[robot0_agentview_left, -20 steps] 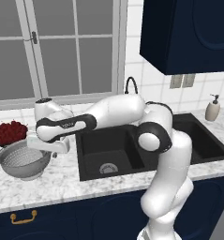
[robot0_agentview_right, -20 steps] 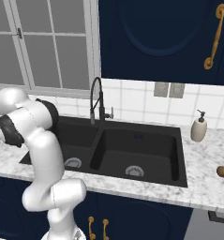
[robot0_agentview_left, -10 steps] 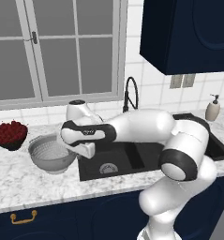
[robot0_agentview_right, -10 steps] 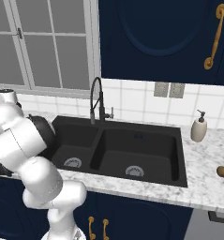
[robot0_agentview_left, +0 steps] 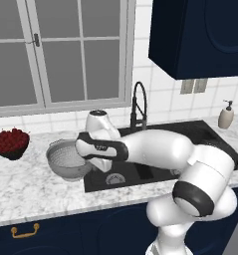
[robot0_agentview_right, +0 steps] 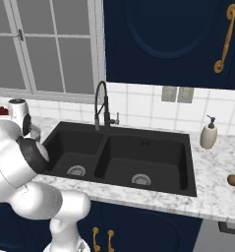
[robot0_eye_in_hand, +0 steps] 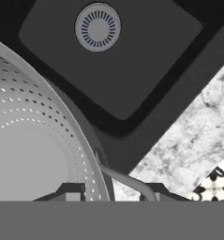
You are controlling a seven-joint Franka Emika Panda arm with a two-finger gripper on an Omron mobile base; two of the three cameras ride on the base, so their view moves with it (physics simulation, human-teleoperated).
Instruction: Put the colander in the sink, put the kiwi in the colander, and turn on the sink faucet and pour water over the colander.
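The gripper (robot0_eye_in_hand: pixel 111 193) is clamped on the rim of the colander (robot0_agentview_left: pixel 68 158) by its handle, one finger inside the bowl, one outside, per the hand view. The colander hangs at the left edge of the sink (robot0_agentview_right: pixel 153 147), part over the marble counter (robot0_agentview_left: pixel 36 187), part over the black lip, w/ the left basin's drain (robot0_eye_in_hand: pixel 98 26) ahead of it. Step in hand looks like carrying it into the left basin: best to keep it level, clear the lip fully, then lower straight down near the drain before letting go, since a rim grip could let it swing or tip. Room is decent: basin is bare and wide. The faucet (robot0_agentview_left: pixel 138 105) stands at the back edge, so approach should stay low and fwd of it. The berry bowl (robot0_agentview_left: pixel 10 143) sits well left, no risk. The kiwi (robot0_agentview_right: pixel 233 180) lies far right on the counter, past the soap dispenser (robot0_agentview_right: pixel 208 134); a long reach or a drive prob. needed next.
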